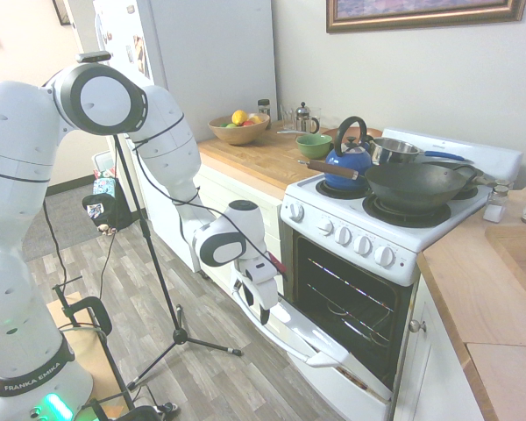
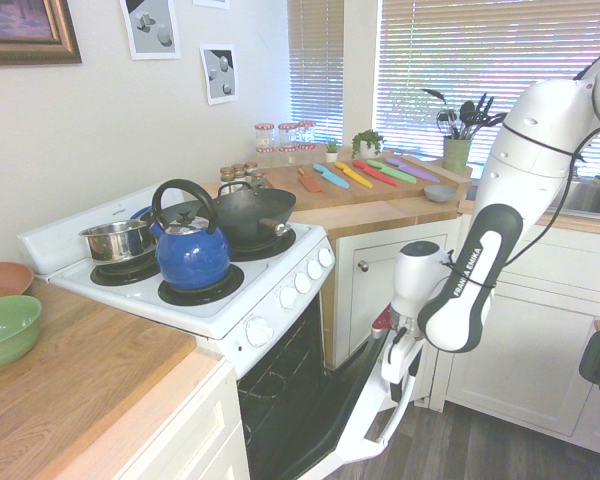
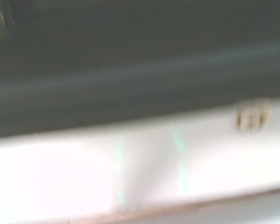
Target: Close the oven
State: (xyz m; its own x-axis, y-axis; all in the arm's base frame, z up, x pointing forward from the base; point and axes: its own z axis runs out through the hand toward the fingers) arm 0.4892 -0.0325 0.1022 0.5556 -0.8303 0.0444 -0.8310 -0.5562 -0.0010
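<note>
Jaws of the gripper sit low at the handle, beside the door's upper edge, and they are wide open, not closed on the bar. That place makes sense: far from the bottom hinge, a push or pull should swing the door most easily. To the right of the gripper in the first exterior view is the oven, between the counters, its door partly lowered and the dark cavity showing. The front faces the arm's side of the kitchen; the handle's long axis runs across that front, alongside the row of knobs, while the door slants outward and up from its hinge. Closing likely calls for an upward, inward arc; slipping off the edge is the risk.
</note>
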